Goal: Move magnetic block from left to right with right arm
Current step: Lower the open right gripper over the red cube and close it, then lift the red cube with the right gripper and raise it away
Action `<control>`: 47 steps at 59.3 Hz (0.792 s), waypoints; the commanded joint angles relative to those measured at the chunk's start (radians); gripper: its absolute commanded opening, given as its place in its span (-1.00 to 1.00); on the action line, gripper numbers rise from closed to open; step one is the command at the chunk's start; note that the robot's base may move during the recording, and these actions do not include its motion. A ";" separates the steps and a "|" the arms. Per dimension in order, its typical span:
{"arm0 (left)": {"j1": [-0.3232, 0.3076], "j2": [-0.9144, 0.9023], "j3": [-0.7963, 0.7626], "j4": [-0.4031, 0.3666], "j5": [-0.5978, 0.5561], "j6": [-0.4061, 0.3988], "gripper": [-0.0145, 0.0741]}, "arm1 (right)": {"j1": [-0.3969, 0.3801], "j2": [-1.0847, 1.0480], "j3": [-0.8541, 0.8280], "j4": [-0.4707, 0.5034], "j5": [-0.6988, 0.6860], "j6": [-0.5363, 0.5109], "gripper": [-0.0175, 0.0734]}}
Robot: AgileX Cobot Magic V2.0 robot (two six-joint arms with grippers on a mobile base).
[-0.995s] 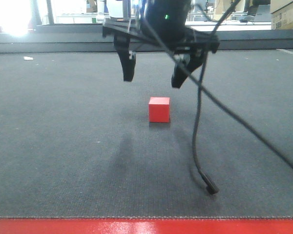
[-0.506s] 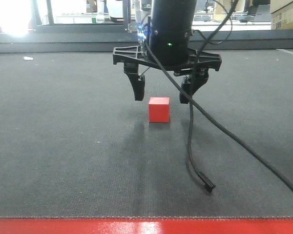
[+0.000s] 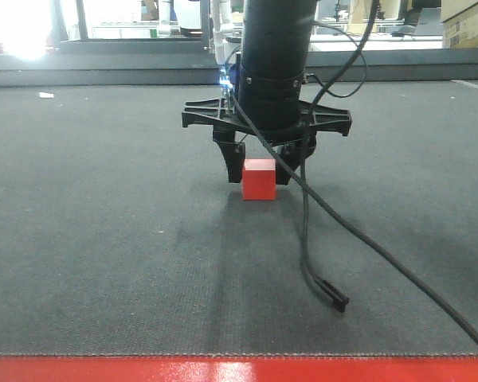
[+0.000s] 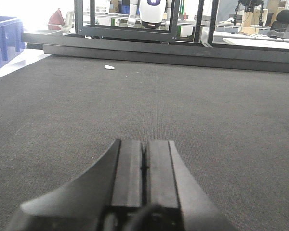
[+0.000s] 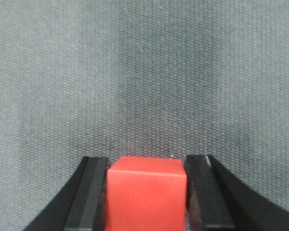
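Front view: right arm [image 3: 275, 64] stands near vertical over the table [image 3: 103, 239], which has a dark grey woven cover. The right gripper [image 3: 259, 175] is down at the surface. The magnetic block [image 3: 260, 180], a plain red cube, rests on the table slightly right of centre in this view, with one black finger on each side of it.

Right wrist view: the block [image 5: 146, 192] fills the gap between the two fingers [image 5: 94, 192]. The fingers are spread to about the cube's width, and their inner faces lie against its sides or just off them. Cannot tell whether they are pressing on it. The cube's top face is level.

A thin black cable [image 3: 304, 231] hangs from the right arm in front of the block. Its loose plug end lies on the table, nearer the camera. A red strip [image 3: 239, 370] runs along the near table edge.

Left wrist view: left gripper [image 4: 144, 144] has its fingers pressed together with nothing between them, held well above bare cover. A small white scrap [image 4: 109, 67] lies far off near the back edge.
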 commanded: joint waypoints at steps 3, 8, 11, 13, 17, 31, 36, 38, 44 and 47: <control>0.002 -0.014 0.009 0.000 -0.092 -0.007 -0.94 | -0.004 -0.076 -0.052 -0.030 0.012 -0.010 -0.27; 0.002 -0.014 0.009 0.000 -0.092 -0.007 -0.94 | -0.005 -0.103 -0.068 -0.030 0.012 -0.060 -0.27; 0.002 -0.014 0.009 0.000 -0.092 -0.007 -0.93 | -0.010 -0.128 -0.077 -0.030 0.012 -0.102 -0.27; 0.002 -0.014 0.009 0.000 -0.092 -0.007 -0.94 | -0.016 -0.148 -0.080 -0.030 0.012 -0.124 -0.27; 0.002 -0.014 0.009 0.000 -0.092 -0.007 -0.93 | -0.032 -0.188 -0.081 -0.029 0.015 -0.166 -0.27; 0.002 -0.014 0.009 0.000 -0.092 -0.007 -0.94 | -0.130 -0.324 -0.050 0.006 0.070 -0.328 -0.27; 0.002 -0.014 0.009 0.000 -0.092 -0.007 -0.93 | -0.171 -0.390 0.015 0.040 0.065 -0.415 -0.27; 0.002 -0.014 0.009 0.000 -0.092 -0.007 -0.94 | -0.185 -0.414 0.043 0.051 0.057 -0.440 -0.27; 0.002 -0.014 0.009 0.000 -0.092 -0.007 -0.94 | -0.233 -0.507 0.162 0.089 0.021 -0.510 -0.27; 0.002 -0.014 0.009 0.000 -0.092 -0.007 -0.94 | -0.253 -0.558 0.231 0.105 -0.004 -0.531 -0.27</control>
